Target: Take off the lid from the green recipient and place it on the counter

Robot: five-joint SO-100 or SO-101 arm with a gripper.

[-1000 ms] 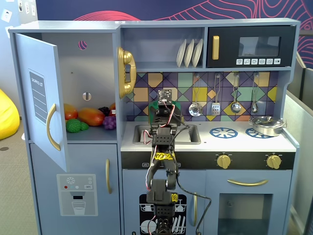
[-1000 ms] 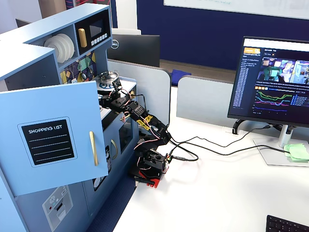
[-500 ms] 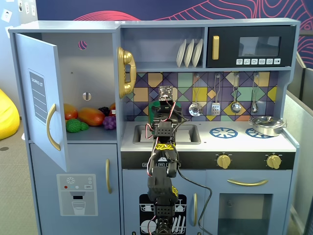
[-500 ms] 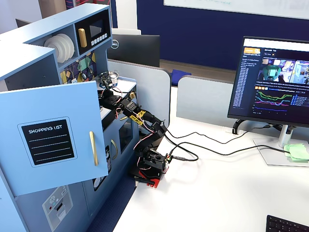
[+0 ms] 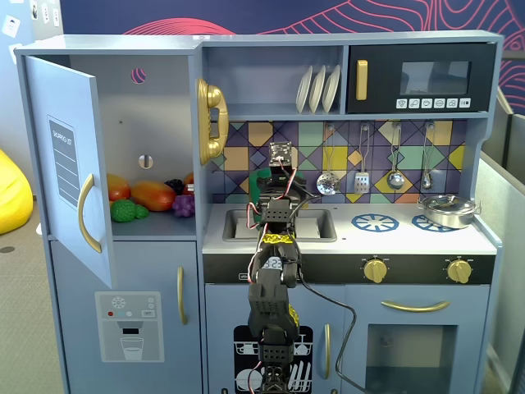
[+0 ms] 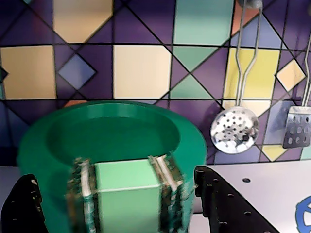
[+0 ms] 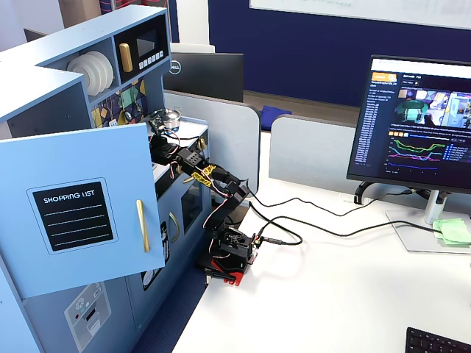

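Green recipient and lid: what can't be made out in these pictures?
- Green recipient: hidden behind the arm in both fixed views; wrist view cuts off its base.
- Lid's handle: blurred in the wrist view, so grip contact by the fingers is unclear.
- Gripper: partly hidden in both fixed views.

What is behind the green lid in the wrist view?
Behind the lid the tiled wall shows, with a slotted spoon and a spatula hanging to the right. The pot under the lid cannot be seen; the lid and fingers cover it.
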